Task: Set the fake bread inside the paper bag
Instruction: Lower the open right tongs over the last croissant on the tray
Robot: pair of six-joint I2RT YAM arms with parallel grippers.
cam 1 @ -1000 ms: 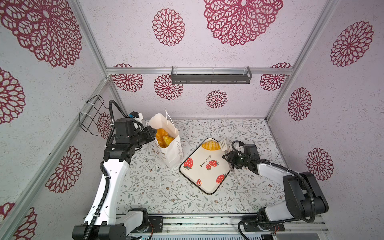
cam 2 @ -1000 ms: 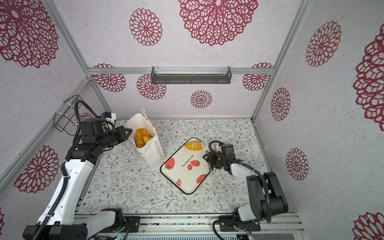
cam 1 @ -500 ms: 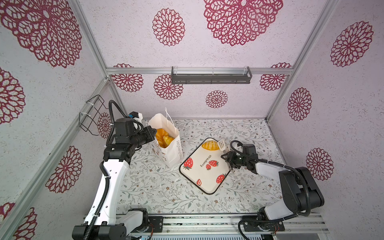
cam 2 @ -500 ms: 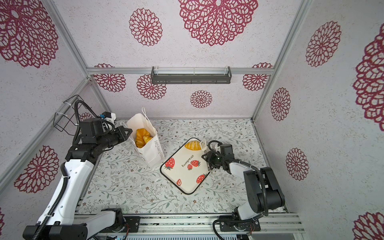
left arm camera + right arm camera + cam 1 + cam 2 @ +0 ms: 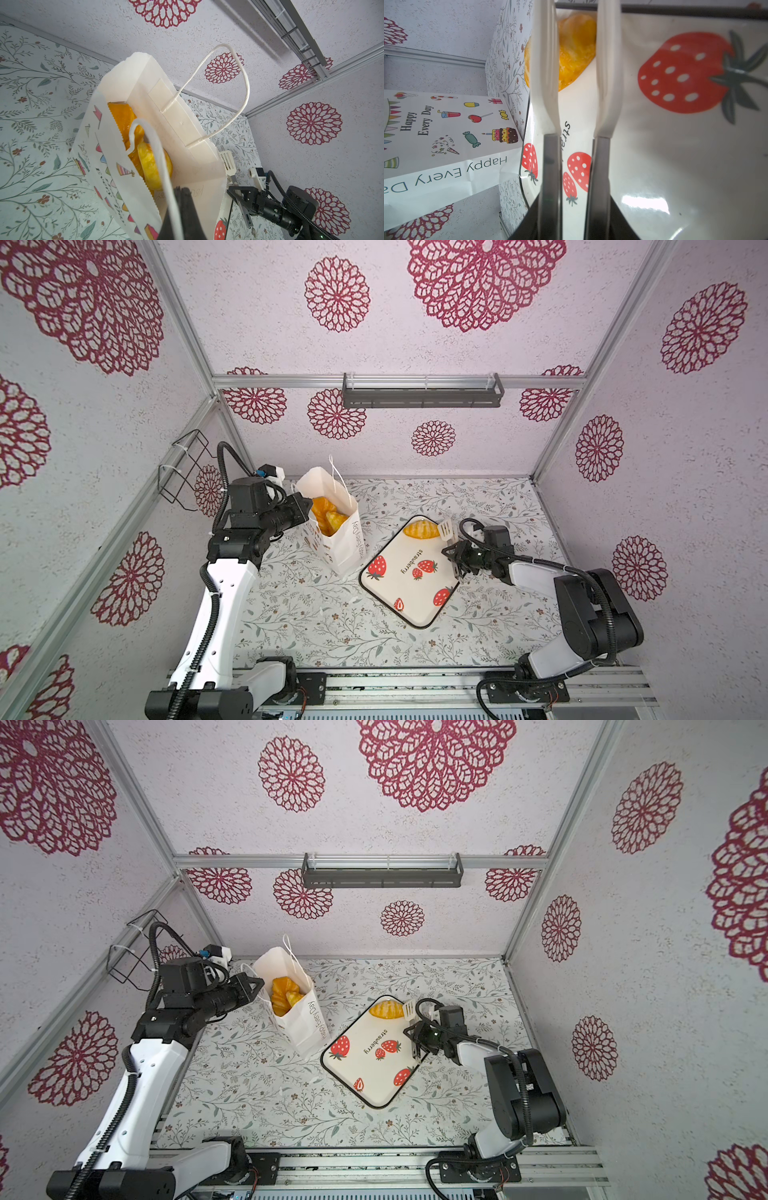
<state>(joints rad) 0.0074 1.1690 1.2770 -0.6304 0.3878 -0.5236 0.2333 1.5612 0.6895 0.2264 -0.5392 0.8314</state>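
Note:
The white paper bag (image 5: 343, 543) (image 5: 309, 1025) stands upright at the back left, with several golden fake bread pieces (image 5: 328, 516) (image 5: 149, 164) inside. My left gripper (image 5: 307, 506) (image 5: 184, 192) is at the bag's mouth, shut on its near cord handle. One fake bread (image 5: 420, 529) (image 5: 386, 1009) (image 5: 575, 52) lies in the far corner of the strawberry tray (image 5: 411, 593). My right gripper (image 5: 453, 562) (image 5: 573, 207) is shut on white-tipped tongs (image 5: 446, 529) (image 5: 546, 83). The tong tips are just right of that bread, slightly apart, with nothing between them.
A dark shelf (image 5: 422, 391) hangs on the back wall. A wire basket (image 5: 183, 468) is fixed to the left wall. The tray's near left corner lies close to the bag's base. The floral mat (image 5: 316, 614) covers the floor up to the front metal rail (image 5: 415, 680).
The right arm's elbow has swung slightly to the left while the tongs stay beside the bread on the tray. The left arm and the bag have not moved.

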